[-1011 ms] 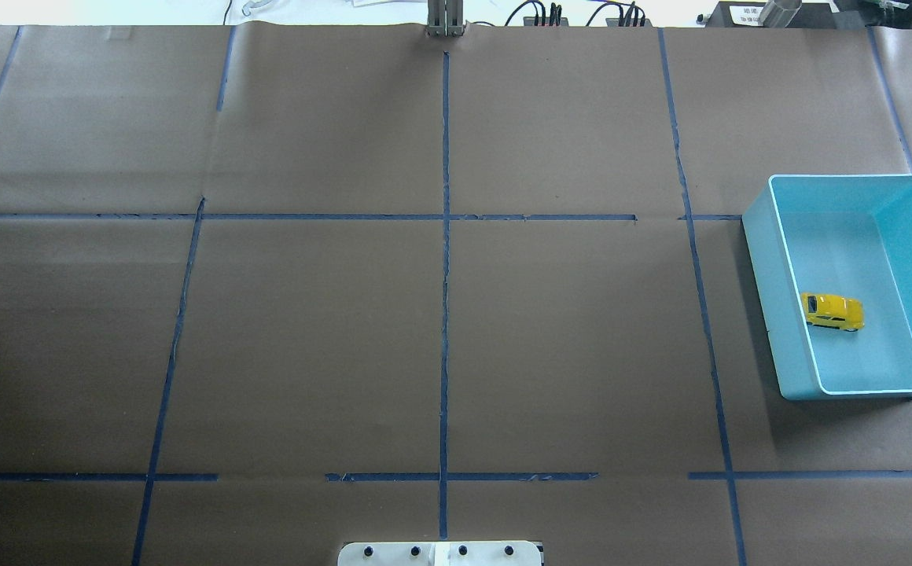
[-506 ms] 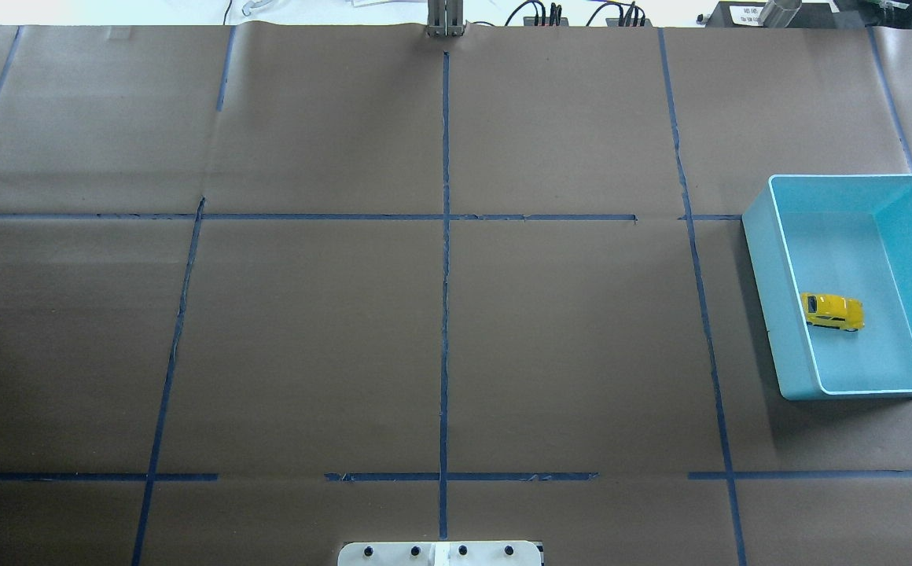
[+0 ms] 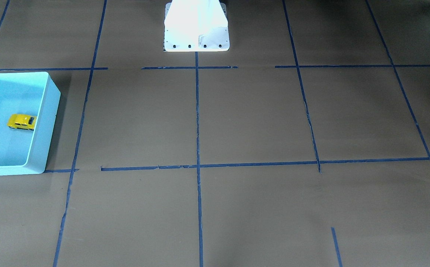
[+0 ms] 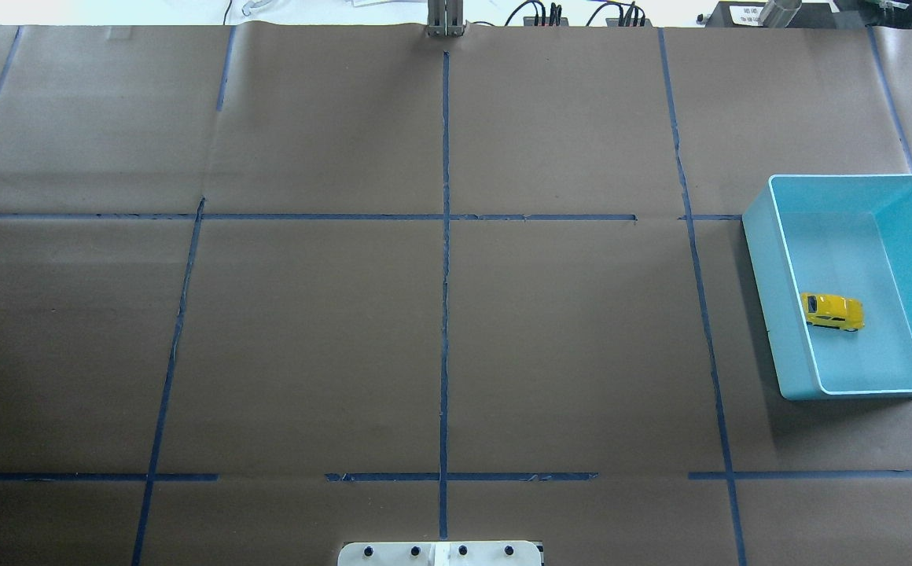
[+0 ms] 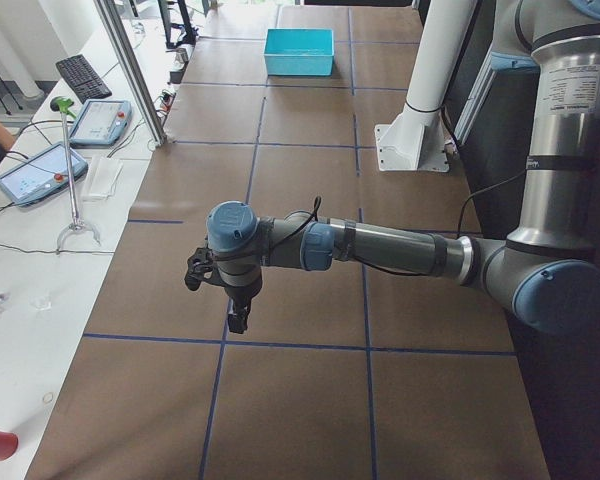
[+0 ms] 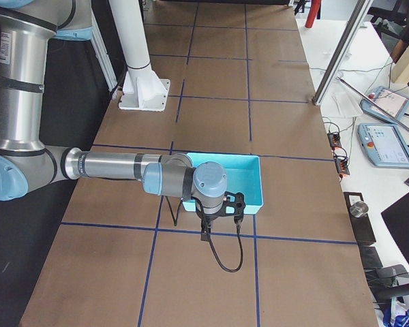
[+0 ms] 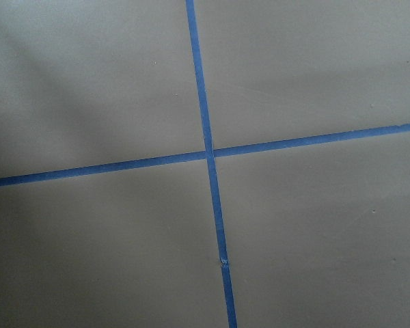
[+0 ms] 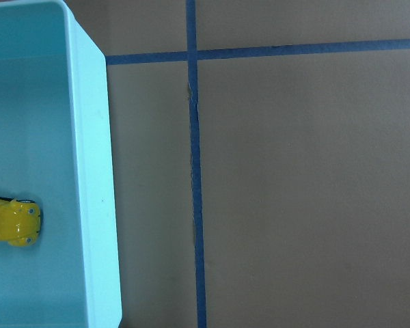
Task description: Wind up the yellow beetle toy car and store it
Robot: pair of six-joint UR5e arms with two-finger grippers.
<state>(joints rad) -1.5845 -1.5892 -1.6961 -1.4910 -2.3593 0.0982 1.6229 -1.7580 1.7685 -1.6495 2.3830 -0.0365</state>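
The yellow beetle toy car (image 4: 832, 311) sits on its wheels on the floor of the light blue bin (image 4: 778, 299), close by the long wall that faces the middle of the table. The right wrist view shows a gap between the car's rounded end and the opposite wall. Nothing else lies in the bin, and no gripper touches the car.

The bin stands at the right end of the table (image 4: 307, 338), on brown paper marked off with blue tape lines (image 4: 445, 314).

The right gripper (image 6: 206, 235) hangs outside the bin, just beside its corner and above a tape line. It shows only from the side, so I cannot tell how its fingers stand. The left gripper (image 5: 237, 318) hovers over bare paper at the far-left end, well apart from the bin — its fingers too I cannot judge. Its wrist camera looks down on a crossing of tape.

The white base mount (image 3: 196, 26) stands at the table's near edge, between the two arms.
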